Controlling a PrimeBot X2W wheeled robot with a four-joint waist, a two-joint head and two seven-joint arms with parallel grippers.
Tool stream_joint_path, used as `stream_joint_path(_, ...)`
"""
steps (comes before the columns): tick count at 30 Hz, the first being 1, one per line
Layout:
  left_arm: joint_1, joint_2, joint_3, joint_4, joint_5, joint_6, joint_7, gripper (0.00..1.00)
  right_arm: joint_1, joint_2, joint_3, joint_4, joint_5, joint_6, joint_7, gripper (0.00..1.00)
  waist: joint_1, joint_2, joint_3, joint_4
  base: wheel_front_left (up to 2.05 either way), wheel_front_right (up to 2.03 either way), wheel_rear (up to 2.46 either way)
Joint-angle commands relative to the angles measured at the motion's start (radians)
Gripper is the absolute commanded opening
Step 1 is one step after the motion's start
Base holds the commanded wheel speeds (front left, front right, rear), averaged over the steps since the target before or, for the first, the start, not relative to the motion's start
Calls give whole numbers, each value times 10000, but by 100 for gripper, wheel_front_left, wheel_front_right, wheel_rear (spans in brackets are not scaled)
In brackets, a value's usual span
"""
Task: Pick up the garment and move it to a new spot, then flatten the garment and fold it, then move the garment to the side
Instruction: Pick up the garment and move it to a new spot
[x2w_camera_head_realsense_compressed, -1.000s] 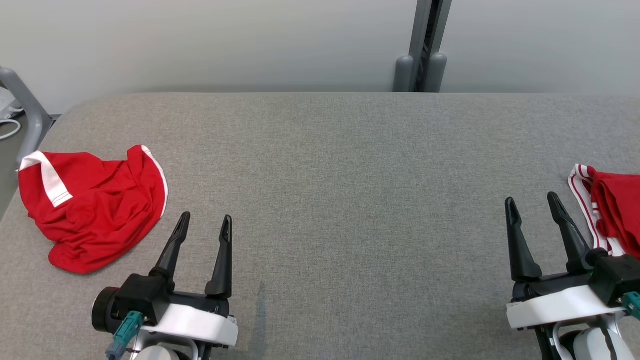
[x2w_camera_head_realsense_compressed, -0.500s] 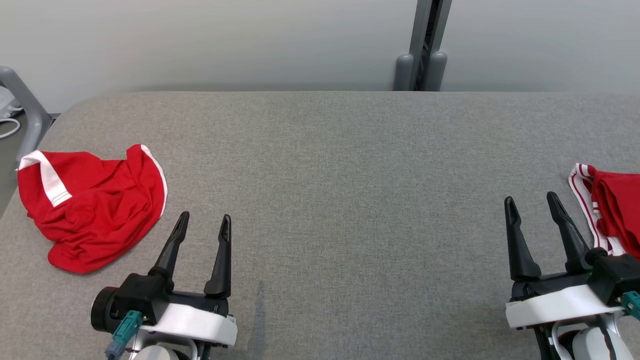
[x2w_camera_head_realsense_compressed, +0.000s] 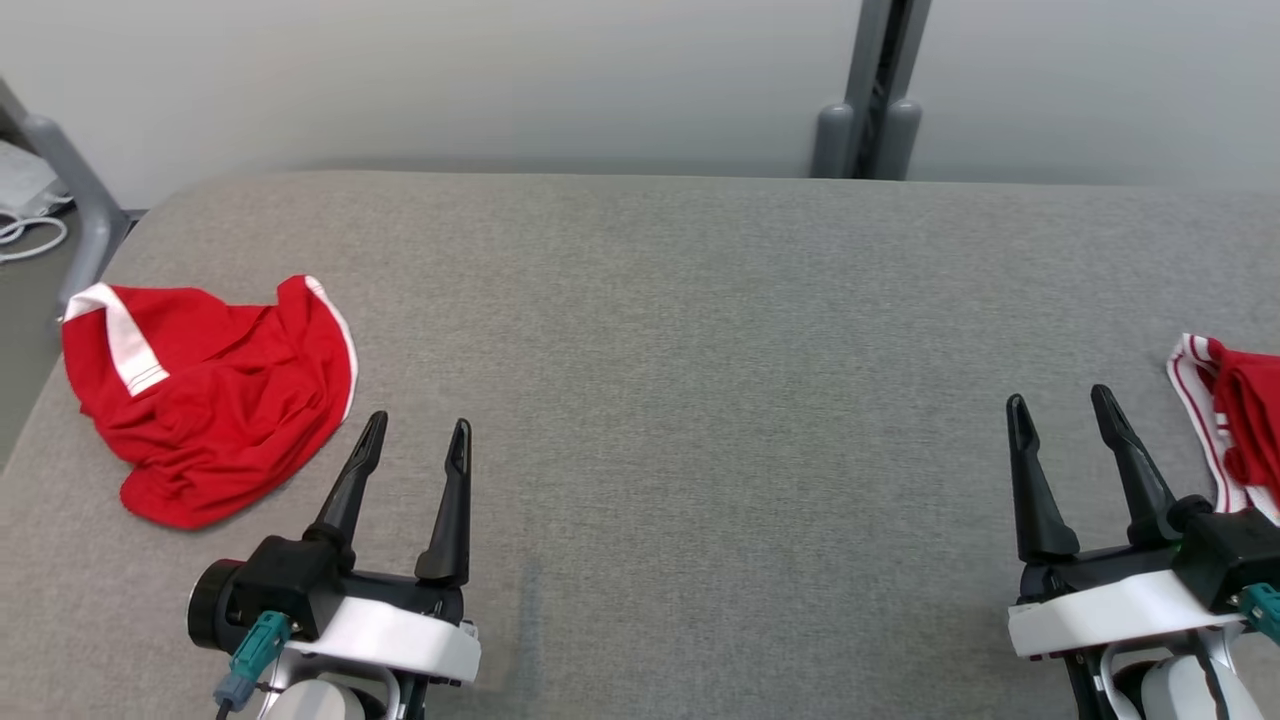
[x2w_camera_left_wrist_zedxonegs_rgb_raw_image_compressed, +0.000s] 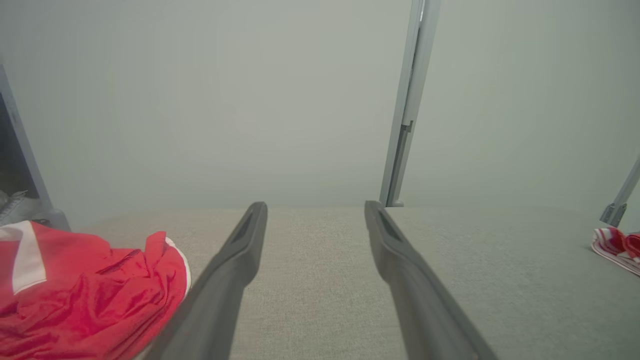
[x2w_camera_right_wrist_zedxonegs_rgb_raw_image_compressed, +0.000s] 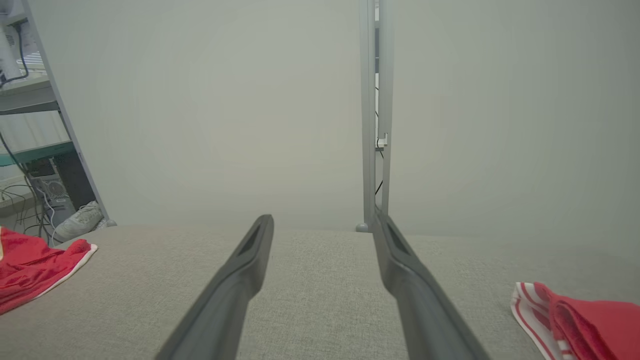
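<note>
A crumpled red garment (x2w_camera_head_realsense_compressed: 210, 400) with white trim lies near the left edge of the grey padded table (x2w_camera_head_realsense_compressed: 700, 330); it also appears in the left wrist view (x2w_camera_left_wrist_zedxonegs_rgb_raw_image_compressed: 85, 300) and far left in the right wrist view (x2w_camera_right_wrist_zedxonegs_rgb_raw_image_compressed: 30, 270). My left gripper (x2w_camera_head_realsense_compressed: 418, 425) hovers open and empty just right of it, a short gap away, its fingers (x2w_camera_left_wrist_zedxonegs_rgb_raw_image_compressed: 240, 260) pointing toward the far wall. My right gripper (x2w_camera_head_realsense_compressed: 1058, 397) is open and empty at the lower right (x2w_camera_right_wrist_zedxonegs_rgb_raw_image_compressed: 322, 219).
A second red garment with red-and-white striped trim (x2w_camera_head_realsense_compressed: 1235, 430) lies at the table's right edge, just right of my right gripper (x2w_camera_right_wrist_zedxonegs_rgb_raw_image_compressed: 580, 315). A grey post (x2w_camera_head_realsense_compressed: 870, 100) stands behind the table. A metal frame leg (x2w_camera_head_realsense_compressed: 70, 180) and cables stand off the left corner.
The whole picture has shifted a little to the right, so the camera has turned slightly left. The garments have not moved and both grippers stay open, about where they were.
</note>
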Motion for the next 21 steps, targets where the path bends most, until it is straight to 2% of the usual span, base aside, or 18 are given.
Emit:
stream_joint_path(1,-152,36,35,-27,-35,49,-40,100,-15,-11,62,22,-15,-4,-7,100,0,0,85,229,0,0,0)
stream_joint_path(8,-194,36,184,-76,-58,133,-41,100,-47,-90,406,52,1,-4,-7,100,0,0,230,1170,0,0,0)
stream_joint_path(18,31,34,698,-140,12,93,-41,100,-59,-165,923,178,195,-4,-7,100,0,0,52,3010,0,0,0)
stream_joint_path(21,78,32,759,-150,17,86,-39,100,-71,-167,1037,185,235,-4,-7,100,0,0,-4,3315,0,0,0)
